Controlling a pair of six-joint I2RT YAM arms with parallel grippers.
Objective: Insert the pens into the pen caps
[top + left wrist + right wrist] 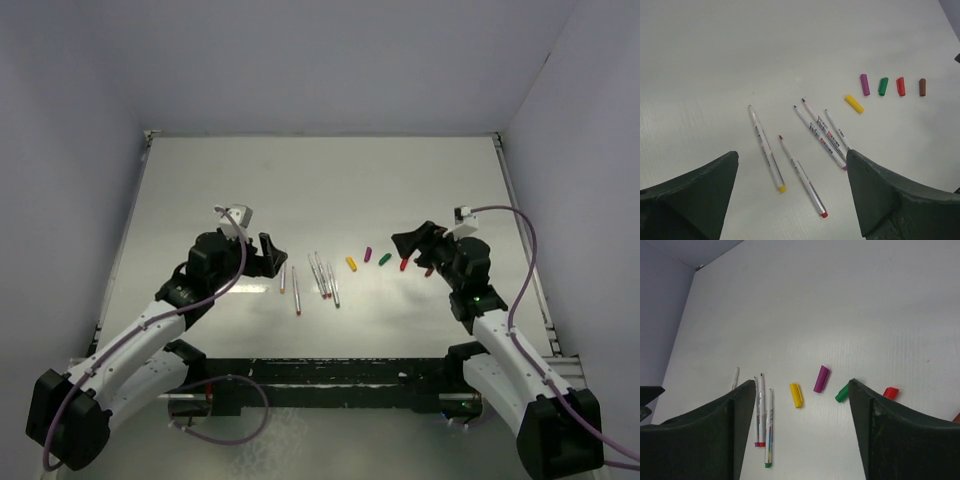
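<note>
Several thin white pens (320, 276) lie loose at the table's middle; in the left wrist view a yellow-ended pen (766, 148), a red-ended pen (801, 175) and three close together (822, 132). To their right lie the caps in a row: yellow (351, 264), purple (368, 254), green (385, 259), red and brown. My left gripper (268, 258) is open and empty, just left of the pens (791, 155). My right gripper (412, 248) is open and empty over the red and brown caps, with the yellow cap (796, 395), purple cap (821, 378) and green cap (842, 393) ahead of its fingers (801, 382).
The white table (320, 190) is walled at the back and both sides. Purple cables (525, 250) loop off both arms. A black rail (330, 370) runs along the near edge between the arm bases.
</note>
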